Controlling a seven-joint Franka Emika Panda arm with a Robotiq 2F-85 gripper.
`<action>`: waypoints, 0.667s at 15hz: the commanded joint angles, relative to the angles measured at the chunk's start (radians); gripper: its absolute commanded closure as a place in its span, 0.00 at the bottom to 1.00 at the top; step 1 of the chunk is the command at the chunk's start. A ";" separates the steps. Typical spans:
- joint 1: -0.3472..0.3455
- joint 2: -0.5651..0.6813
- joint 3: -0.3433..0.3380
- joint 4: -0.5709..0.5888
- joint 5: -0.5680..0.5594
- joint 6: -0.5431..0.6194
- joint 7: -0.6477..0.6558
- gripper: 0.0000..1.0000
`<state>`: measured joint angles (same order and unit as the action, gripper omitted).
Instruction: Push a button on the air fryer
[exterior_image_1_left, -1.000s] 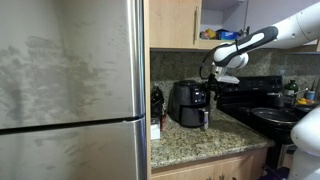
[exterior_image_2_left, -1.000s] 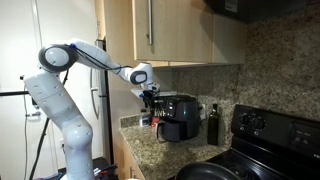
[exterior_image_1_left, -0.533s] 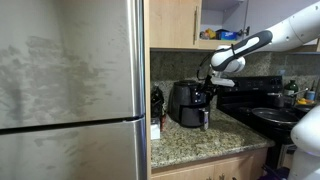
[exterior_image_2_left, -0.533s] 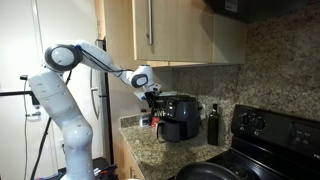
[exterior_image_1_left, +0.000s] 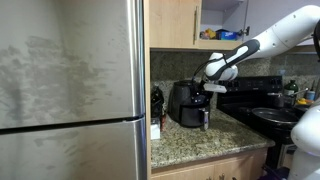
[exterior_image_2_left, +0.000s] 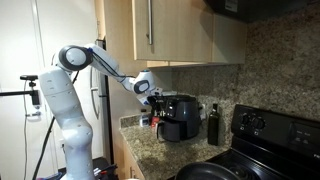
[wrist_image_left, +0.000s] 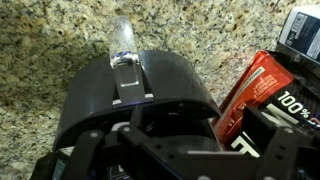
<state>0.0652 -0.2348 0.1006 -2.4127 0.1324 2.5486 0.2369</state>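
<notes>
Gripper (exterior_image_1_left: 203, 88) is coming down on me here: over the last second the wrist has sunk only a little, just above the front top of the air fryer (exterior_image_1_left: 187, 103), and in both exterior views the arm has leaned in slightly toward it as well. Fingers apart or together? Apart, though it is hard to see. In the wrist view the lower edge is a tangle of dark gripper parts against the black body, and the exterior views are too small to show it well. The air fryer itself has not budged. It sits on the granite counter (exterior_image_1_left: 205, 142) against the backsplash, drawer handle (wrist_image_left: 124, 58) pointing out toward the counter edge, with the black stove (exterior_image_1_left: 255, 100) on one side and a dark bottle (exterior_image_2_left: 212, 124) just beside it. From the wrist camera I am looking down on its rounded drawer front, with a red packet (wrist_image_left: 255, 92) tight against one flank. What that drop means, as I read it: the approach is nearly used up and I am in the closing stretch before contact, but I see no clear touch on the glossy panel yet, so I would call the button not yet pushed. Next I need a small, straight press onto the panel, staying clear of the handle.
</notes>
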 joint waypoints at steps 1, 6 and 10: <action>-0.002 0.025 0.002 0.010 -0.008 0.018 0.003 0.00; -0.003 0.102 0.006 0.028 -0.021 0.164 0.014 0.00; 0.003 0.095 -0.002 0.008 -0.007 0.215 0.004 0.00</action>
<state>0.0658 -0.1388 0.1016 -2.4055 0.1237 2.7661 0.2440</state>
